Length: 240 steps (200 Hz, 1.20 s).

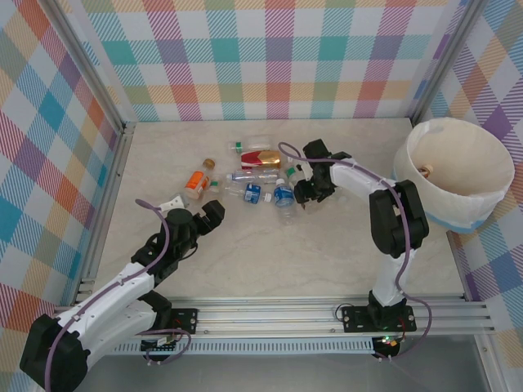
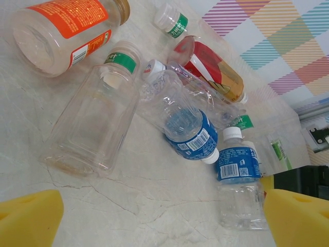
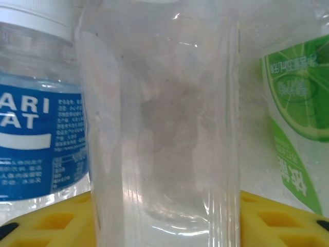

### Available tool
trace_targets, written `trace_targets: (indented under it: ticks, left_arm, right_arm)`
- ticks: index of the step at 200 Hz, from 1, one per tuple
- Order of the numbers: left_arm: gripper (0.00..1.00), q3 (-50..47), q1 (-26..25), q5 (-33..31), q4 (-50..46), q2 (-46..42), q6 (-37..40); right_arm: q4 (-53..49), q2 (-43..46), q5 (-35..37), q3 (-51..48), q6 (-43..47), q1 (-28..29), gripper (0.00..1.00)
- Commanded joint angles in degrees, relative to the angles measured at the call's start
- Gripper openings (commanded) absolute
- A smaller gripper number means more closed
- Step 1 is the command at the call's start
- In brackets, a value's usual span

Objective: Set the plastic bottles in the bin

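The left fingers (image 2: 31, 218) are spread apart over the table (image 1: 327, 253), facing the bottles (image 1: 253, 193) heaped on their sides. Beyond, the right fingers (image 3: 280, 216) are closing on a clear bottle (image 3: 159, 128), its long axis running straight out between them; its cap end cannot be told. A grasp is judged under way. A lift and a swing right to the bin (image 1: 445, 208) are called for next.

We saw a pale beige tabletop (image 1: 327, 253) boxed in by walls of pastel plaid (image 1: 270, 57), with bare metal posts (image 1: 88, 77) standing at the corners. A silver slotted rail (image 1: 278, 314) ran along the near edge. Up close, the surface (image 2: 154, 206) carried thin dark lines, perhaps veining or fine cracks.
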State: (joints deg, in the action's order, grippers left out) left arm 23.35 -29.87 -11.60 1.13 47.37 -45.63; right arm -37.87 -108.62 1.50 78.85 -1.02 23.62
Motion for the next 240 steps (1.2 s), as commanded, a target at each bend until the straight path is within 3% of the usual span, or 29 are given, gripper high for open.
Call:
trace_targets:
  ticks: [1,67,118,144,157,197,240]
  left_arm:
    - [1.00,-0.5,1.4,-0.7,-1.4,-1.2,-0.5]
    - [1.00,0.5,4.0,0.1,-3.7,-1.2,-1.0]
    - [1.00,0.5,5.9,0.6,-4.3,-0.4,-1.7]
    - [1.00,1.1,6.7,0.9,-4.6,0.7,-1.8]
    - [1.00,1.3,7.0,1.0,-4.7,1.1,-1.8]
    - [1.00,1.4,7.7,1.1,-4.5,1.5,-2.1]
    - [1.00,1.0,8.2,1.3,-4.8,0.6,-2.2]
  right_arm:
    - [1.6,6.1,-1.1,-1.2,0.6,0.2,0.52]
    - [2.6,21.4,-0.3,-2.8,-1.3,0.1,0.48]
    - [-0.2,39.6,9.2,2.2,0.1,-2.8,0.47]
    - [1.5,46.2,17.5,3.4,1.6,-8.9,0.46]
    - [1.2,48.0,18.0,4.6,2.1,-13.8,0.47]
    - [-4.1,46.7,21.6,9.7,6.2,-27.7,0.48]
    - [-0.2,46.1,27.1,5.1,10.1,-42.1,0.48]
